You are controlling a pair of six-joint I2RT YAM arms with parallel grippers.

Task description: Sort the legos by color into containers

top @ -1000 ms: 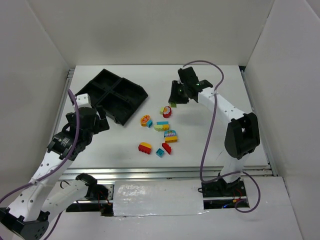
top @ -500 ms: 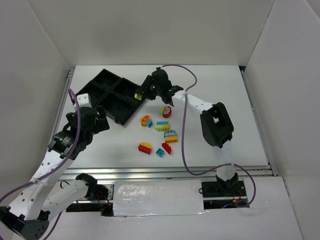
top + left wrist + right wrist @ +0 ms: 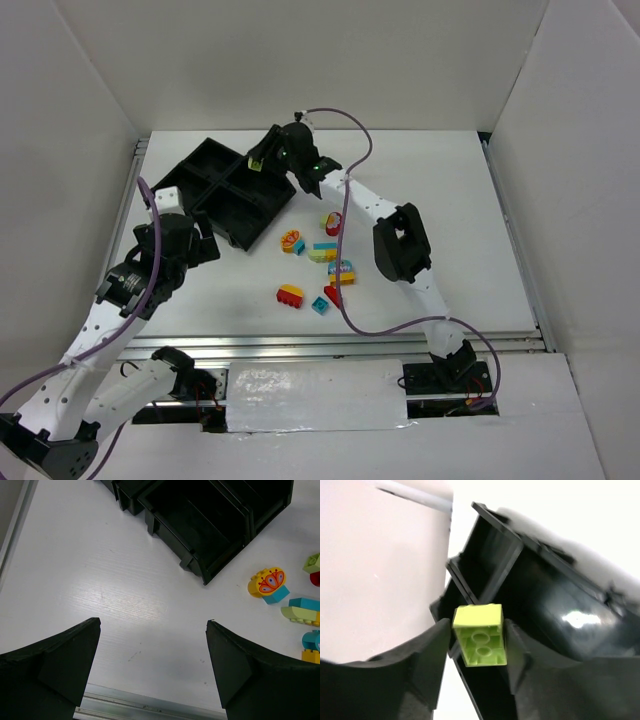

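Over the far side of the black tray (image 3: pixel 205 172), the right gripper (image 3: pixel 264 159) has a pale green brick (image 3: pixel 479 642) pinched between its fingers, hanging above the back right compartment. So that looks like the first drop, not done yet. No brick shows in any compartment, though they're dark. Pretty early days imo: about a dozen loose bricks (image 3: pixel 323 253) sit on the white table (image 3: pixel 470 180) right of the tray, reds, yellows and teals all mixed. Left gripper (image 3: pixel 152 630) hovers near the tray's corner, jaws wide, nothing in them.
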